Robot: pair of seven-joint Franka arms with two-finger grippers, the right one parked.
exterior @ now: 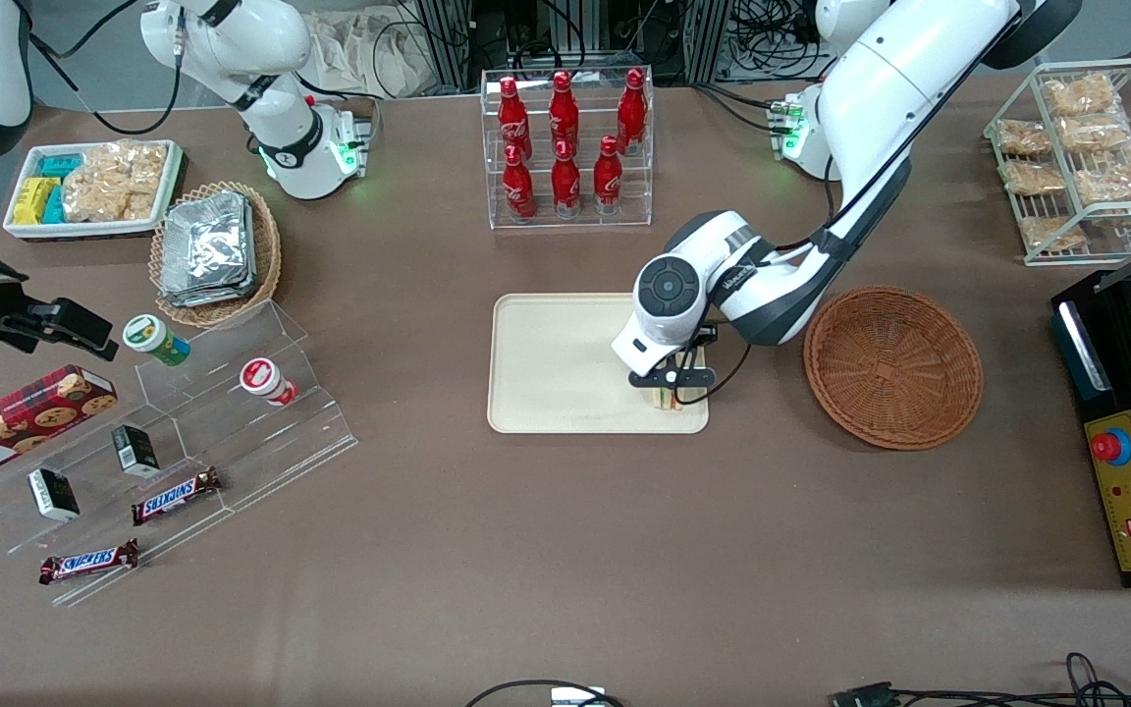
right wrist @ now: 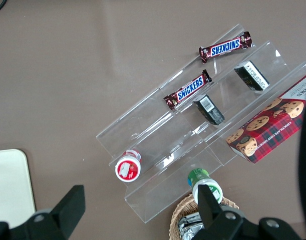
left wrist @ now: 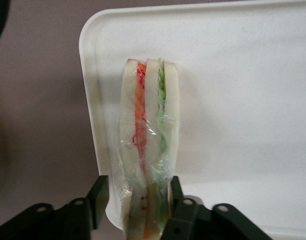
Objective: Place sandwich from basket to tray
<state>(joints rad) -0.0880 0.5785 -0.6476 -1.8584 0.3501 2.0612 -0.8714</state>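
Observation:
The sandwich (left wrist: 150, 125), a clear-wrapped wedge with orange and green filling, stands on edge on the cream tray (left wrist: 243, 100), at the tray corner nearest the front camera and the basket. In the front view the sandwich (exterior: 666, 401) peeks out under my left gripper (exterior: 672, 393), which is low over the tray (exterior: 556, 363). In the left wrist view the gripper (left wrist: 138, 194) straddles the sandwich's near end. One finger touches the green side. The other stands a small gap off the bread, with only loose wrap between. The reddish-brown basket (exterior: 892, 365) lies empty beside the tray, toward the working arm's end.
A clear rack of red bottles (exterior: 565, 147) stands farther from the front camera than the tray. A tan basket of foil packets (exterior: 215, 250), a white snack bin (exterior: 94, 187) and acrylic steps (exterior: 183, 422) lie toward the parked arm's end. A wire rack (exterior: 1086, 157) and a black control box (exterior: 1130, 422) lie toward the working arm's end.

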